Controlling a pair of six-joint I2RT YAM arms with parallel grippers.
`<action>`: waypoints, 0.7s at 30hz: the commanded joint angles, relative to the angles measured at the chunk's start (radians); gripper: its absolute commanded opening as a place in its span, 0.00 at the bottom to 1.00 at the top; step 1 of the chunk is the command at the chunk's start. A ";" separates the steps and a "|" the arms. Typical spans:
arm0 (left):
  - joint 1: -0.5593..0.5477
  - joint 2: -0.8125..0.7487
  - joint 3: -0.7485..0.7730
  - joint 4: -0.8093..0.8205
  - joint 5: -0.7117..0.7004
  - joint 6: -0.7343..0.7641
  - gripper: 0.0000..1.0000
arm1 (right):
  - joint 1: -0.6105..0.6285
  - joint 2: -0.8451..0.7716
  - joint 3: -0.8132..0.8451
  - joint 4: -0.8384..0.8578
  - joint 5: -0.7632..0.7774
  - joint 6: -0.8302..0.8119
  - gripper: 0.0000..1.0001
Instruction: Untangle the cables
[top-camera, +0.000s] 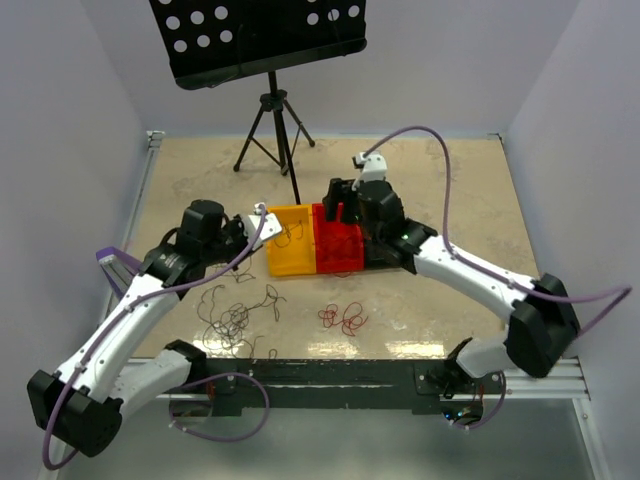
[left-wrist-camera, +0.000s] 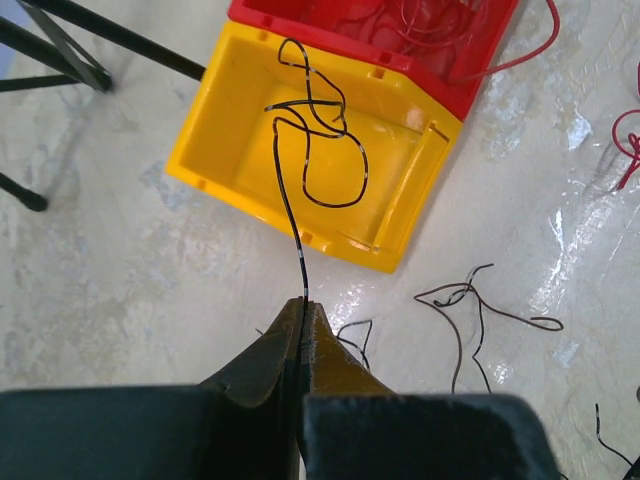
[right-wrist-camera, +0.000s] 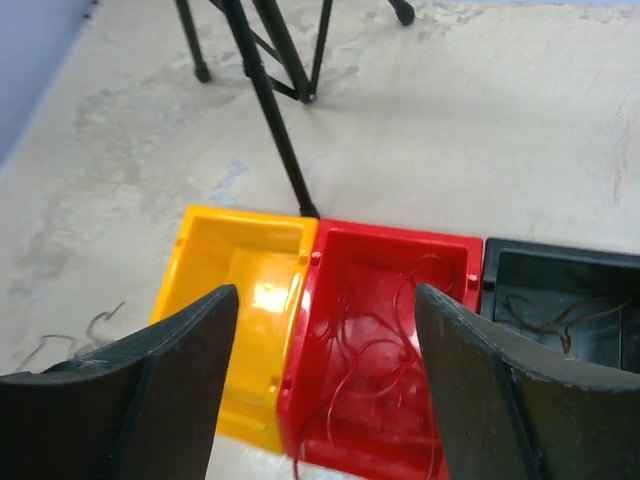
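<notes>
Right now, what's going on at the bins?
The left claw is shut on a black wire whose curly end is at the yellow bin, in it or just above. The right claw hangs open over the red bin, which holds red wires. More loose wires, black and red, lie on the table.

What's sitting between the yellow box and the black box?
A red box, holding thin red wires; the right wrist view shows it best.

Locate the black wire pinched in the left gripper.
In the left wrist view, the black wire runs up from the shut left gripper at bottom centre. Its curly end sits over the inside of the yellow bin, next to the red bin.
</notes>
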 joint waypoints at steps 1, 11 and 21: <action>0.005 -0.062 0.066 -0.078 -0.053 0.008 0.00 | 0.075 -0.180 -0.132 -0.059 -0.008 0.095 0.76; 0.005 -0.059 0.064 -0.084 -0.131 0.002 0.00 | 0.640 -0.309 -0.373 -0.444 0.211 0.759 0.84; 0.005 -0.044 0.035 -0.106 -0.119 0.011 0.00 | 0.829 -0.191 -0.330 -0.673 0.326 1.114 0.88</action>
